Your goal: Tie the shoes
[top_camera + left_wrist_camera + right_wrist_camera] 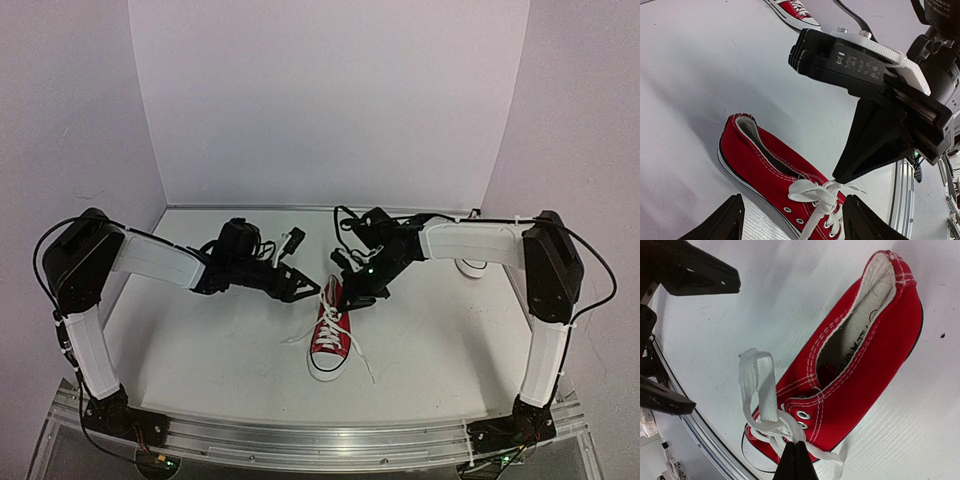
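One red shoe (331, 330) with white laces lies mid-table, toe toward the near edge. It also shows in the left wrist view (757, 162) and the right wrist view (865, 365). My right gripper (357, 290) is shut on a strand of the white lace (805, 427) just beside the top eyelets; its tips (797, 452) pinch together. A flat lace loop (757, 377) stands out from the crossing. My left gripper (300, 290) is open, its fingers (727, 222) spread beside the shoe, holding nothing.
A second red shoe (792, 11) lies at the back right, mostly hidden under the right arm in the top view. A loose lace end (362, 362) trails on the table. An aluminium rail (320, 437) runs along the near edge. White walls enclose the sides and back.
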`<state>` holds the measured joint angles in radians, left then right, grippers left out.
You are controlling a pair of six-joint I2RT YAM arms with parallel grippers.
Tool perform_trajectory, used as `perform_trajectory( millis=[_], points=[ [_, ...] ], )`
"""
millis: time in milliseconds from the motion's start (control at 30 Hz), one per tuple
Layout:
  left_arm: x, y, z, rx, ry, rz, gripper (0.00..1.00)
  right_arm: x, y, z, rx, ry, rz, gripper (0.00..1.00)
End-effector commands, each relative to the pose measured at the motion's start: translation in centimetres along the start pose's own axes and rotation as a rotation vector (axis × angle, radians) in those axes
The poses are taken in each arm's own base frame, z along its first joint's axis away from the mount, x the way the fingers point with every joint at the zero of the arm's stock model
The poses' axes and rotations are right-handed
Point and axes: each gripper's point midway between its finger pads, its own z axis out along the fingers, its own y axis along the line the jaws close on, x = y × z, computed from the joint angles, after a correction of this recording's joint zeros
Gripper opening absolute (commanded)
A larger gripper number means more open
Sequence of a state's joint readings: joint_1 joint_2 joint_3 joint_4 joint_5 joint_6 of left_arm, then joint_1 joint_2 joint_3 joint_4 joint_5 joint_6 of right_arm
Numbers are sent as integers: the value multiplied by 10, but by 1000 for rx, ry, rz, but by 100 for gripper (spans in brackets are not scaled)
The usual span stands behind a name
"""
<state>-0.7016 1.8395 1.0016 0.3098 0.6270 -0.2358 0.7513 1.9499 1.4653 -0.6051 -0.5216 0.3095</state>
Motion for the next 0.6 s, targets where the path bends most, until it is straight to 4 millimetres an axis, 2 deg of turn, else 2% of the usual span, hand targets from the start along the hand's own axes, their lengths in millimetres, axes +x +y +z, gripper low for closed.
perform_trajectory(
  millis=[0, 167, 300, 367, 567],
  points=[
    [-21, -9, 10, 48, -47, 11, 70, -15, 19, -21, -53, -69, -23, 0],
    [-18, -9, 23, 59, -19, -9, 71, -15, 20, -21, -63, -67, -25, 0],
    [-10, -7, 27, 63, 8, -27, 62, -15, 21, -21, -64, -67, -26, 0],
    [-6, -8, 26, 65, 15, -33, 51, -14, 19, -21, -60, -67, -25, 0],
    [2, -4, 11, 20, 11, -47, 7, -7, 12, -23, -27, -69, -18, 0]
  ],
)
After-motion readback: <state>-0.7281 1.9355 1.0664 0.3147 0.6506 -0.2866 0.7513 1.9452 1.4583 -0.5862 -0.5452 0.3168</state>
